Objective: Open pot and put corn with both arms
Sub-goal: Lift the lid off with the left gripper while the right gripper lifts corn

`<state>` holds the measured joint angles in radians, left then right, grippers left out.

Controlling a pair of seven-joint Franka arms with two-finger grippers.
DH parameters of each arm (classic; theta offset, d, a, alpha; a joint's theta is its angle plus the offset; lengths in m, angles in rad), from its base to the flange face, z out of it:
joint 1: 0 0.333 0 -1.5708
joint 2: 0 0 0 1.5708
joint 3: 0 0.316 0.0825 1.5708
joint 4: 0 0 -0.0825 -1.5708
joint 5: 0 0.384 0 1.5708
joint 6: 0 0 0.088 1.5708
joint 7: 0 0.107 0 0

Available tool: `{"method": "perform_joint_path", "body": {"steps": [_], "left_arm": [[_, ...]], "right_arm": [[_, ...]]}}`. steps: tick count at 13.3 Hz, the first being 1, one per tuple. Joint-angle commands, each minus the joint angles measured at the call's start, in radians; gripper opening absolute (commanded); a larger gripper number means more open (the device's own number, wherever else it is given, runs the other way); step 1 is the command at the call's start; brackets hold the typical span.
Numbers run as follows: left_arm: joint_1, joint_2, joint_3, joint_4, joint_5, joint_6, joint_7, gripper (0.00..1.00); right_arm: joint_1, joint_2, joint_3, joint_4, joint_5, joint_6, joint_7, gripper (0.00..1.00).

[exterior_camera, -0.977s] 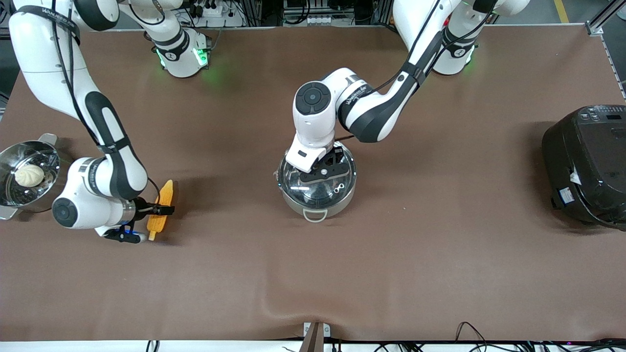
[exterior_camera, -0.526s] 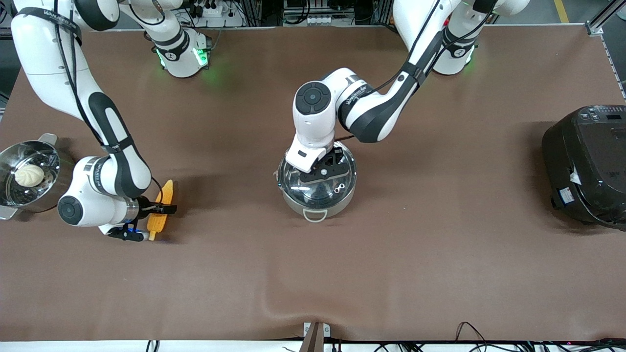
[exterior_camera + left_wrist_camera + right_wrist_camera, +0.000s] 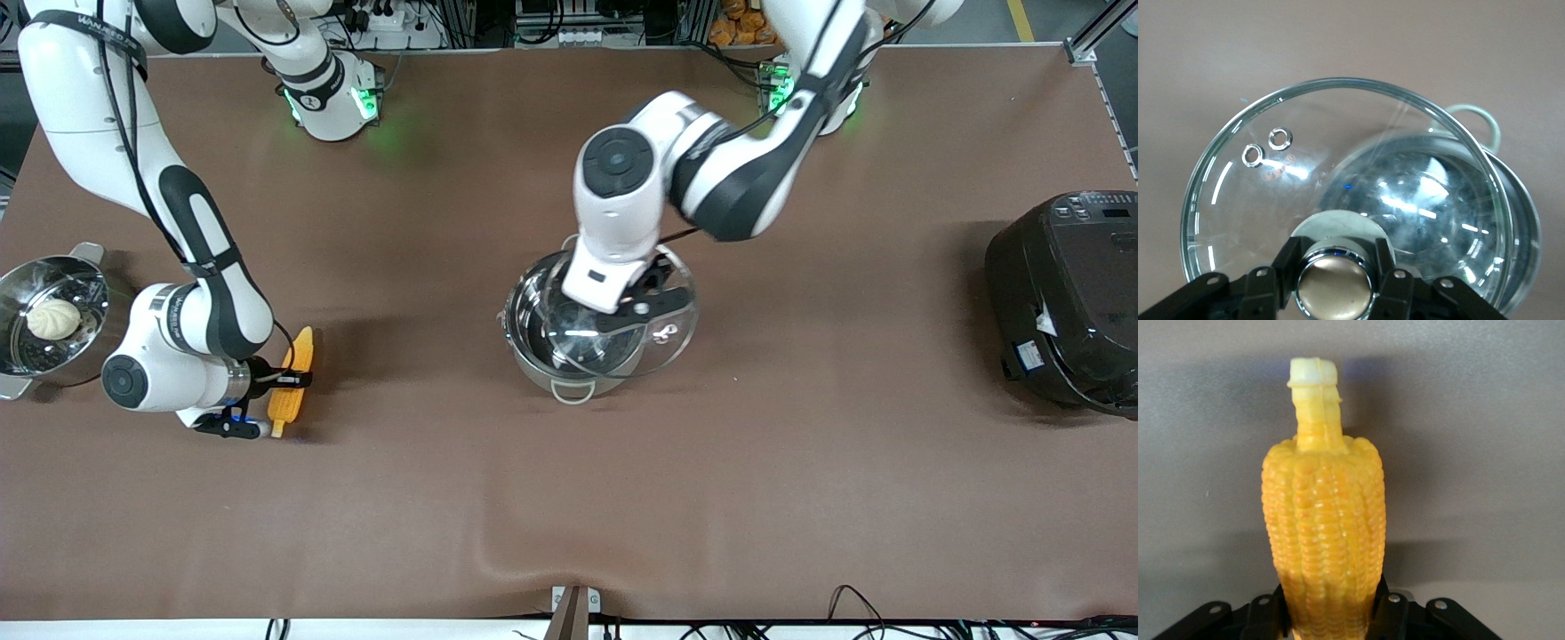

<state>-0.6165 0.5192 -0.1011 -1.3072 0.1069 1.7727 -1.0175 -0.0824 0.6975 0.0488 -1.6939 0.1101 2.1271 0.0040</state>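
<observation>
The shiny steel pot stands mid-table and is uncovered on the side toward the right arm's end. My left gripper is shut on the knob of the glass lid. It holds the lid tilted above the pot, offset toward the left arm's end. In the left wrist view the lid partly overlaps the pot. My right gripper is closing on the yellow corn, low over the cloth near the right arm's end. In the right wrist view the corn points its pale stub away from the gripper.
A second steel pot with a white bun stands at the right arm's end, close to the right arm's wrist. A large black rice cooker stands at the left arm's end. The brown cloth has a wrinkle near the front edge.
My left gripper has lifted the lid off the pot and carried it up and toward the left arm's end. The right gripper and corn have barely moved.
</observation>
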Motion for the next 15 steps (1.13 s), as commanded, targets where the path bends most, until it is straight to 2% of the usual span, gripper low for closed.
{"method": "perform_joint_path", "body": {"steps": [1,4,7,11,12,15], "left_arm": [[0.093,-0.100,-0.014,-0.058,-0.006,-0.061,0.130,0.00],[0.214,-0.183,-0.012,-0.165,-0.012,-0.069,0.385,0.00],[0.328,-0.218,-0.014,-0.259,-0.009,-0.020,0.572,0.00],[0.435,-0.264,-0.012,-0.473,0.000,0.170,0.720,0.00],[0.458,-0.266,-0.011,-0.521,0.002,0.219,0.729,0.00],[0.538,-0.262,-0.012,-0.674,0.040,0.408,0.780,0.00]], "right_arm": [[0.021,-0.076,0.008,-0.012,0.003,-0.056,-0.018,0.00],[0.113,-0.136,0.011,0.061,0.005,-0.226,0.055,0.00],[0.237,-0.124,0.014,0.248,0.020,-0.438,0.183,0.00],[0.458,-0.102,0.013,0.334,0.034,-0.434,0.214,0.00],[0.513,-0.075,0.011,0.374,0.034,-0.423,0.287,0.00],[0.596,-0.018,0.016,0.439,0.057,-0.308,0.421,0.00]]}}
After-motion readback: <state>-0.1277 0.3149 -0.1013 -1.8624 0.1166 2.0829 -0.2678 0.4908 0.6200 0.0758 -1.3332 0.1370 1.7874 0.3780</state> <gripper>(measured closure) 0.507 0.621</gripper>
